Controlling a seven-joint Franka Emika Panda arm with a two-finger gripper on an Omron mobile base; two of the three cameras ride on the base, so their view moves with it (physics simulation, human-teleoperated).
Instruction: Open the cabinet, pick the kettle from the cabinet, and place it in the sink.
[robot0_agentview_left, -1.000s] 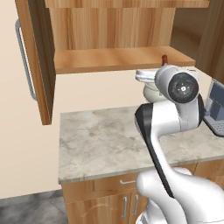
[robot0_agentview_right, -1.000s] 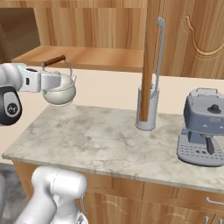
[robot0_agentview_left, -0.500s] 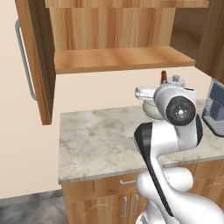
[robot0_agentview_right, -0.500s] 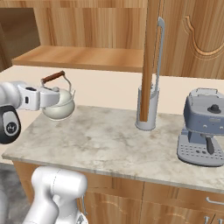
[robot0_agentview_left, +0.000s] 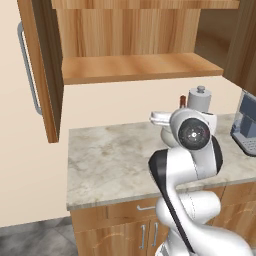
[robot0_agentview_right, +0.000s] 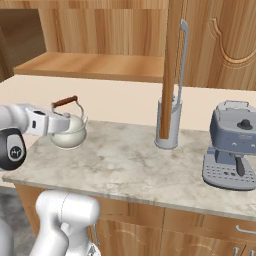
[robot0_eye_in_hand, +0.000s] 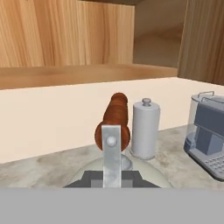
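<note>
Pincer (robot0_agentview_right: 64, 121) state: closed on the kettle (robot0_agentview_right: 69, 133), gripping at the near end of its upright handle. In the right base view the kettle hangs just above the marble-like counter (robot0_agentview_right: 130, 165), near that counter's left end, with its reddish-brown handle grip arching over the cream body. Whether the kettle base touches the counter cannot be told. In the hand view the kettle (robot0_eye_in_hand: 114, 173) sits directly ahead of the pincer — the silver handle post and the brown grip rise in the centre, the pale body below. A grey canister (robot0_agentview_right: 167, 123) with a knob stands on the counter to the right of the kettle, well apart from it, and the edge of the open cabinet door crosses in front of it in the right base view. A blue-grey coffee machine (robot0_agentview_right: 231, 145) stands further right on the same counter. Above the counter, the wooden wall cabinet (robot0_agentview_left: 135, 67) is open: its left door (robot0_agentview_left: 41, 70), with a long silver bar handle, is swung outward, and the visible shelf is bare. In the left base view the kettle (robot0_agentview_left: 167, 134) is mostly hidden behind the arm — only a small part of its body shows.
</note>
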